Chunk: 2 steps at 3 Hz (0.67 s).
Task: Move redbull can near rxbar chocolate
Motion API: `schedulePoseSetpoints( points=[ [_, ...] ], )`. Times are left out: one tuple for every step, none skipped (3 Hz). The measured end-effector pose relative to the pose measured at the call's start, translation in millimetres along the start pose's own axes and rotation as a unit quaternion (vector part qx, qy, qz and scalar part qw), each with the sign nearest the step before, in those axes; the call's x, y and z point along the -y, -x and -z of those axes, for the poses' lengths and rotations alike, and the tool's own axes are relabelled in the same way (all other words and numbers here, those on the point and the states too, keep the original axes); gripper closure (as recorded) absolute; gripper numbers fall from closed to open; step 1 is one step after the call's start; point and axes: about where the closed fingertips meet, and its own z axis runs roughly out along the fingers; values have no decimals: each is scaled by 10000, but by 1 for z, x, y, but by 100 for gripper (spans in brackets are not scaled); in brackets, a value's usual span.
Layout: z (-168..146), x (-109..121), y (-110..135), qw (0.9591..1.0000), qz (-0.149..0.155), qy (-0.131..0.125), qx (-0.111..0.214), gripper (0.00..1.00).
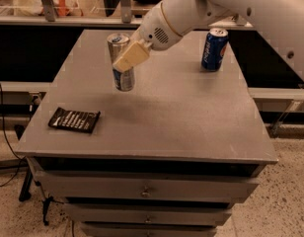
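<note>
The redbull can, slim and silver with blue patches, hangs upright a little above the grey table top, left of centre. My gripper is shut on the can's upper half, with a tan finger across its front. The white arm reaches in from the upper right. The rxbar chocolate, a flat black wrapper with white lettering, lies near the table's front left edge, below and left of the can.
A blue Pepsi can stands upright at the table's back right. The table has drawers below its front edge. A cable hangs at the left, and shelving stands behind the table.
</note>
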Motion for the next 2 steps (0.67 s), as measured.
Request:
schedulePoseSetpoints(
  points=[
    [-3, -20, -12, 9999, -33, 57, -139, 100],
    [-24, -46, -29, 9991, -70, 257, -318, 100]
  ],
)
